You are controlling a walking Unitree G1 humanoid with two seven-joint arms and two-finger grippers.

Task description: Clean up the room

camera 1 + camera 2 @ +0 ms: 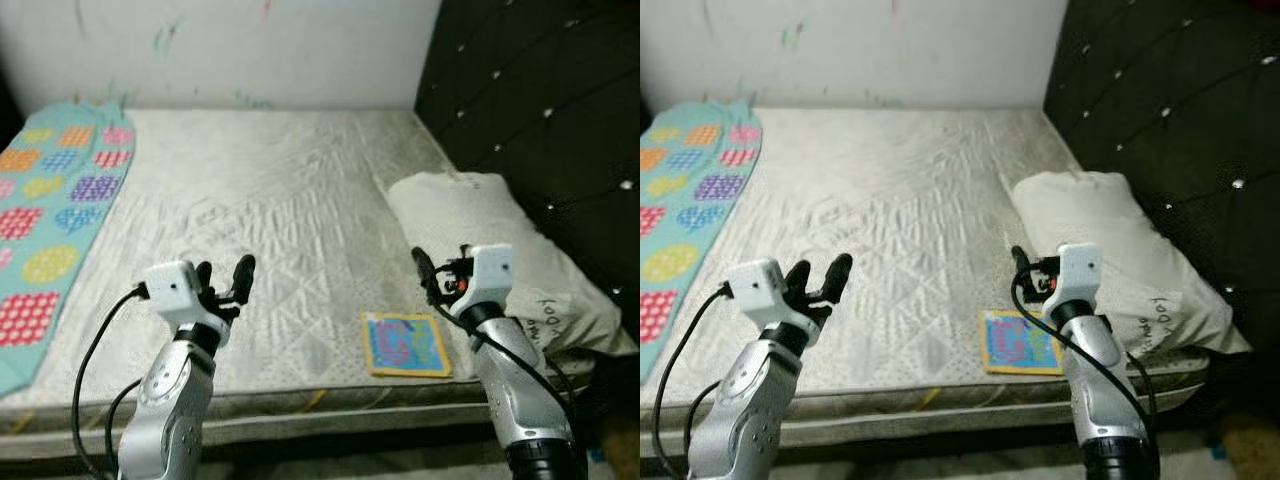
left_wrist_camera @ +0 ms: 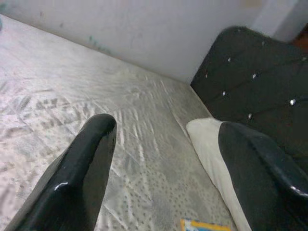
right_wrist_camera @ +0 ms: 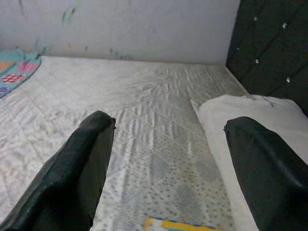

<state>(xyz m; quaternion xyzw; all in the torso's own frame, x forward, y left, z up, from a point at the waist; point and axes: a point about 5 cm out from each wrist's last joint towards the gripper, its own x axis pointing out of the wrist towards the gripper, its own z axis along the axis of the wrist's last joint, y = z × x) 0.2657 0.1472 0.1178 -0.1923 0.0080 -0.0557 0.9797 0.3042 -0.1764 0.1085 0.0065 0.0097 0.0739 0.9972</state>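
From the head camera, one bare quilted mattress fills the scene, with one white pillow lying against the dark tufted headboard on the right, one turquoise blanket with coloured circles along the left edge, and one small colourful book flat near the front edge, beside the pillow. Two silver arms reach forward: the left gripper and the right gripper both hover above the mattress. In the left wrist view, two black fingers stand wide apart, holding nothing. In the right wrist view, two fingers likewise spread wide and empty, the book's edge just between them below.
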